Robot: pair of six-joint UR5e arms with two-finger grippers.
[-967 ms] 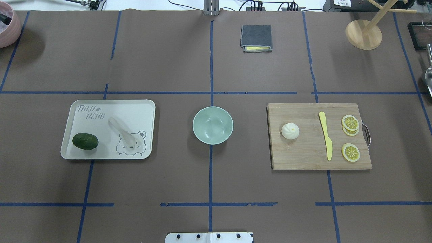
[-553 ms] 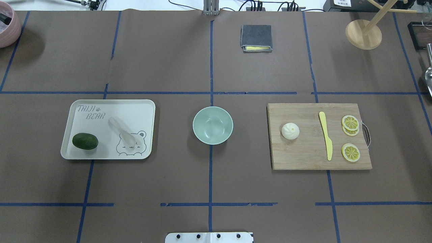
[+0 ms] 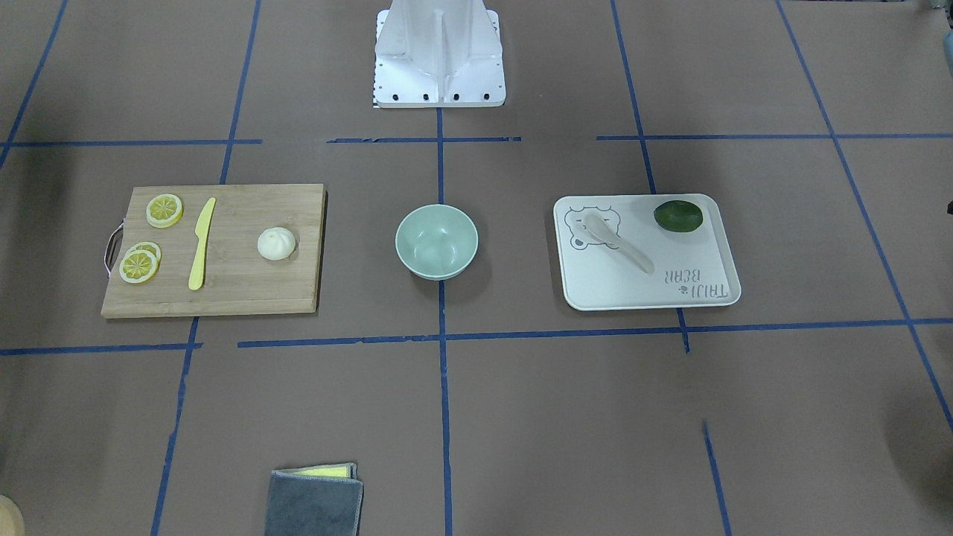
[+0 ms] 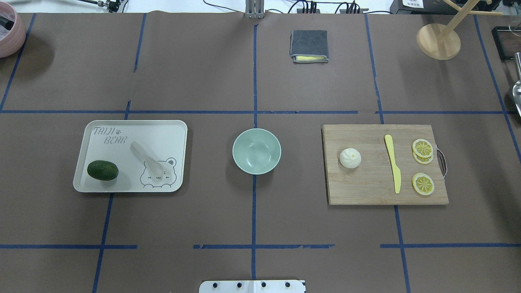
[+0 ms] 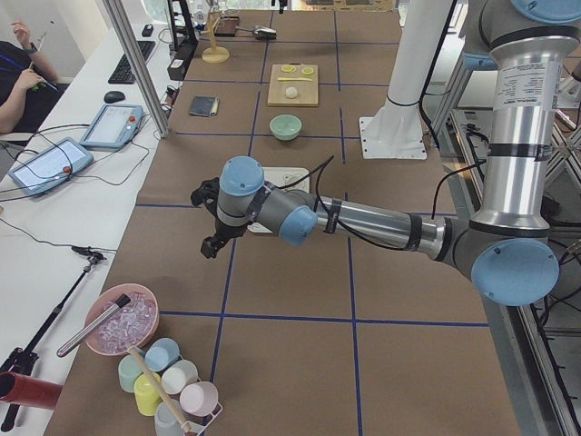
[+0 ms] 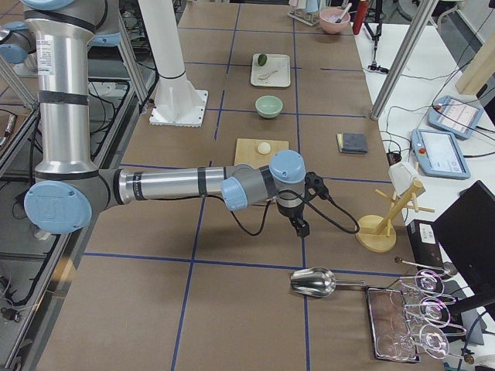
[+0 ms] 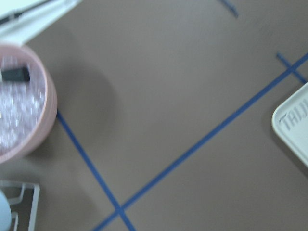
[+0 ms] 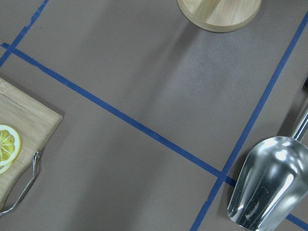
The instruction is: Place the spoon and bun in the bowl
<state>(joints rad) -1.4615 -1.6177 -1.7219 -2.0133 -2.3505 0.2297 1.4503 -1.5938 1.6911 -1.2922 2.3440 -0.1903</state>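
Nothing moved | spoon [image 4: 145,158] diagonal, handle far-left | left fingers [image 5: 209,246], right fingers [image 6: 302,227]: cannot tell

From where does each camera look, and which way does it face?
Front-facing: across the table, faces the robot's base, steeply down.
Overhead: behind the robot, looks forward and down; base edge only.
Exterior left: table's end; left arm, left end effector near.
Exterior right: opposite end; right arm, right end effector near.
Left wrist: down on pink bowl, tray; no body.
Right wrist: down on metal scoop; no body.
Shared: front-facing and overhead both show the bowl.
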